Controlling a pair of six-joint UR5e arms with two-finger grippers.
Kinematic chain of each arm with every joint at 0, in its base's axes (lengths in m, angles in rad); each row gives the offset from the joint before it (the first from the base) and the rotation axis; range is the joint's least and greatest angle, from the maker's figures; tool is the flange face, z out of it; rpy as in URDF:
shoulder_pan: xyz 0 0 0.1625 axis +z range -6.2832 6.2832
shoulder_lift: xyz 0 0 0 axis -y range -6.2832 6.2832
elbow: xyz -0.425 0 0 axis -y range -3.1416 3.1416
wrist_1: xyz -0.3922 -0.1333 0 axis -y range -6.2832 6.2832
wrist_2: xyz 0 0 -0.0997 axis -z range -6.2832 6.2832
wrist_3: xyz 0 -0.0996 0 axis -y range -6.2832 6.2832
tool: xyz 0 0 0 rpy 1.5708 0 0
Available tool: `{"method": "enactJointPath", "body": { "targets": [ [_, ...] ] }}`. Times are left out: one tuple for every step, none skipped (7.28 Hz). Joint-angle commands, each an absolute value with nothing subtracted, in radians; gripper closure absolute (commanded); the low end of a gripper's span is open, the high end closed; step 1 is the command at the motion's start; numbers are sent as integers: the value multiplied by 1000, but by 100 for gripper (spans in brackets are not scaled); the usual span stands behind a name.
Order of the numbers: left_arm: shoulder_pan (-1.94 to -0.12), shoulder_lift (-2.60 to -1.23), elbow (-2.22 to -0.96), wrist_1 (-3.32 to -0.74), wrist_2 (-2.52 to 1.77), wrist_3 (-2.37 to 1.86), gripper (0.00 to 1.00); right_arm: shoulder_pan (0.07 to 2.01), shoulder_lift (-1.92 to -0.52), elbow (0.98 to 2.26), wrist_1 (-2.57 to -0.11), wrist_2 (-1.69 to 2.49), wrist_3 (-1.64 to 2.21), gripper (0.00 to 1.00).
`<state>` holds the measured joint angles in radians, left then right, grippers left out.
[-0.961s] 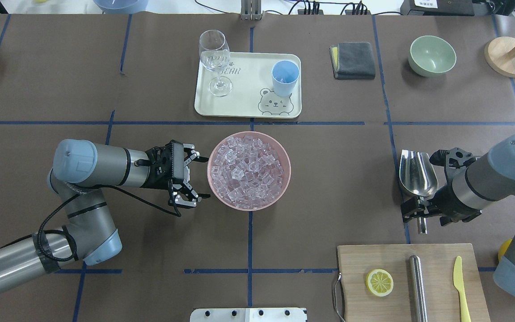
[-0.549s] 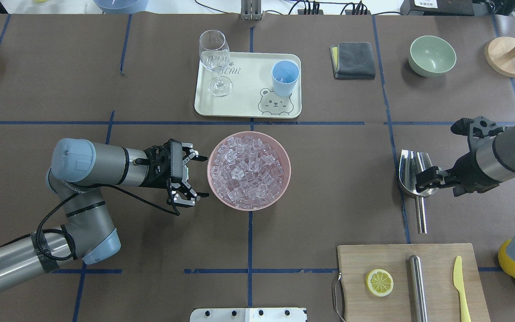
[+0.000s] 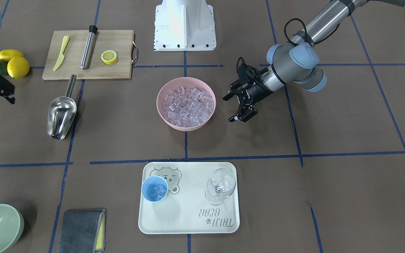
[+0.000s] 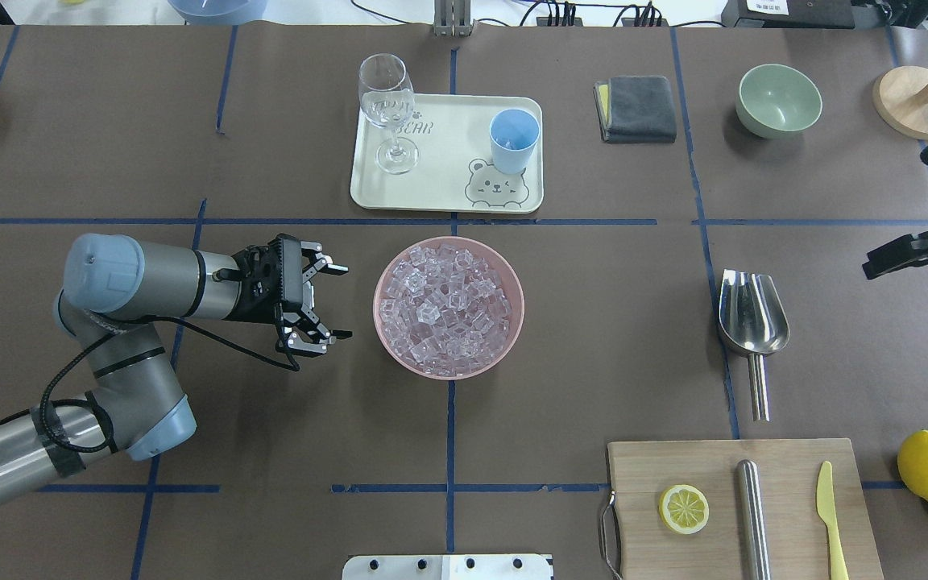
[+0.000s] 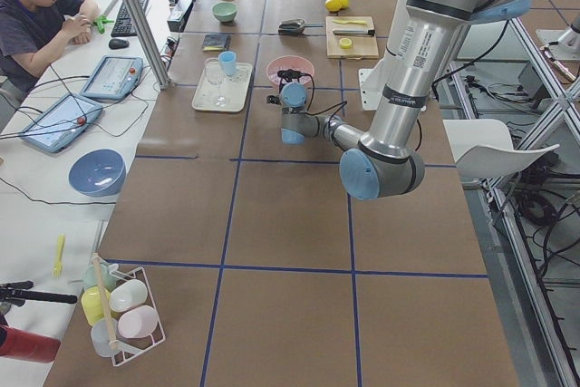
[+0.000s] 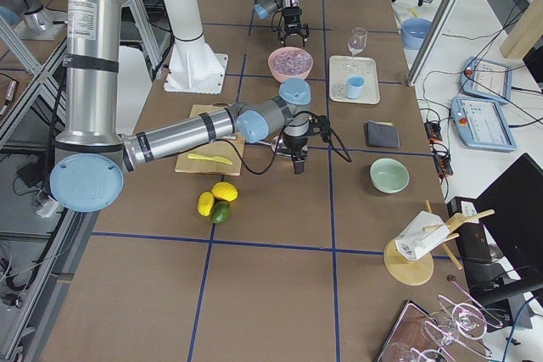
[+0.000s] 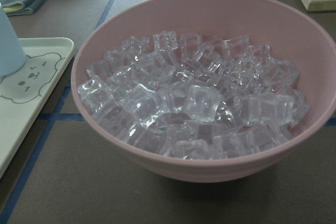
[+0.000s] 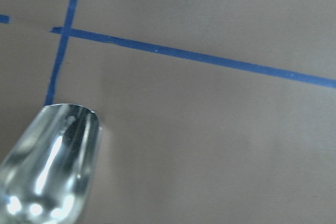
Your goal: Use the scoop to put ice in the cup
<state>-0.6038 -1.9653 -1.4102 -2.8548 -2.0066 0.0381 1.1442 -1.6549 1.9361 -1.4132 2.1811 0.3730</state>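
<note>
The steel scoop (image 4: 747,312) lies on the table, right of centre, bowl pointing away from me; it also shows in the front view (image 3: 61,116) and the right wrist view (image 8: 47,171). My right gripper (image 4: 897,211) is open and empty, to the right of the scoop and apart from it. The ice (image 4: 448,302) fills a pink bowl (image 4: 512,322) at mid-table. My left gripper (image 4: 347,301) is open and empty, just left of the bowl. The light-blue cup (image 4: 514,138) stands on the tray (image 4: 440,193) with a few ice cubes in it (image 3: 155,190).
A wine glass (image 4: 387,105) stands on the tray's left. A cutting board (image 4: 649,467) at front right holds a lemon slice, a steel cylinder (image 4: 751,515) and a yellow knife. Lemons (image 4: 927,467), a grey cloth (image 4: 637,109) and a green bowl (image 4: 780,98) lie to the right.
My right gripper has drawn away from the scoop, to the right and farther back; the scoop stays on the table. My left gripper has pulled back left from the pink bowl.
</note>
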Motion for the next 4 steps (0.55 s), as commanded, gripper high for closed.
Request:
{"method": "enactJointPath", "body": {
  "targets": [
    [-748,-1918,-1410,-2844,-2191,38,0,1322,-1661,1922,-1555,2215,36,0],
    [-825,-1899,-1408,-2836,-2265,37,0,1398,-1684,1919,-1586,2236,-47,0],
    [-898,-1875,-1408,-2791,-2302,38,0,1469,-1701,1922,-1647,2267,-128,0],
    [-964,-1870,-1402,-2780,-2293,38,0,1506,-1709,1927,-1705,2301,-139,0]
  ]
}}
